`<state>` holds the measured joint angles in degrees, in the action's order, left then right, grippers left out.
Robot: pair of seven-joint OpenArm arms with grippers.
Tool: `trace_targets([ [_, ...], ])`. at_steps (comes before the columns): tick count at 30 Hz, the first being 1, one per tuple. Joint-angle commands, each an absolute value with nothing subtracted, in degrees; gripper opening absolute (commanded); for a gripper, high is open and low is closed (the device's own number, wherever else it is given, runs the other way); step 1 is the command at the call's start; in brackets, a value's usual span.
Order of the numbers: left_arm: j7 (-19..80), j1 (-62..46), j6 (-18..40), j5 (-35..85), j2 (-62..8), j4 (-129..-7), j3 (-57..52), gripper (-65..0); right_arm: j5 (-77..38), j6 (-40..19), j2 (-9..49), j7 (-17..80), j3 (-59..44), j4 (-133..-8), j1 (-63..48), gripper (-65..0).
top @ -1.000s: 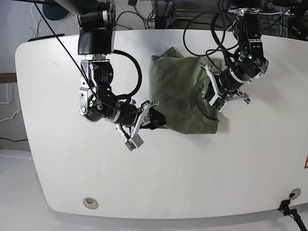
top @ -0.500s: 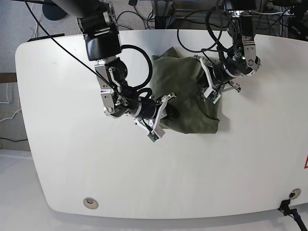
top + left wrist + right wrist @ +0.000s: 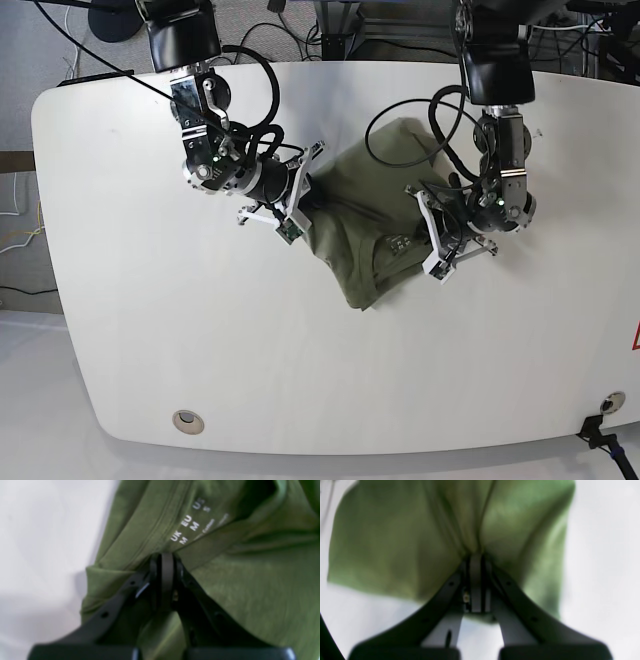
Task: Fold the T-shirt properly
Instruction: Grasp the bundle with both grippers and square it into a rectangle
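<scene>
Olive cotton, the T-shirt (image 3: 370,215) lies bunched at the table's (image 3: 150,340) centre, partly folded but untidy. The left end effector (image 3: 162,562) is clamped on the collar at three o'clock; the right end effector (image 3: 475,560) pinches its nine o'clock edge. Squaring and flattening remain.

Crumpled olive-green T-shirt (image 3: 365,215), mid-table

**White counter, cables and floor**

A white counter (image 3: 200,340) with rounded corners is filling the base view. A round grommet (image 3: 187,421) is sitting near its front edge. Black cables (image 3: 345,30) are lying behind the far edge, and grey floor (image 3: 40,50) is showing at upper left.
</scene>
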<state>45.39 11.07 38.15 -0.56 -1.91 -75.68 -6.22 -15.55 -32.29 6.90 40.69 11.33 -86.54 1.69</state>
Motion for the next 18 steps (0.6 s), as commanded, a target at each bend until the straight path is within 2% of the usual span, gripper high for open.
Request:
trace_targets([
  [1, 47.25, 12.88, 37.05, -3.12, -2.42, -74.24, -2.95, -65.0, -15.78, -29.93, 8.31, 40.22, 11.21, -90.59, 1.19, -65.0],
  [4, 47.25, 14.64, 37.05, -2.95, -2.15, -75.82, -0.57, -65.0, -15.78, -28.88, 8.48, 40.22, 11.21, -94.99, -0.57, -65.0],
  [9, 47.25, 12.44, 37.05, -2.86, -2.07, -89.63, -0.48, -65.0, -15.78, -28.88, 8.31, 40.22, 11.21, -99.56, 1.80, -65.0],
  [14, 47.25, 4.26, 37.05, -3.12, -2.51, -100.44, -0.57, -65.0, -15.69, -28.88, 6.20, 39.78, 11.38, -94.64, 6.99, -65.0],
  [18, 47.25, -2.95, 37.05, -3.12, -2.51, -103.43, -0.57, -65.0, -15.69, -29.05, 4.70, 37.23, 11.56, -87.08, 10.95, -65.0],
])
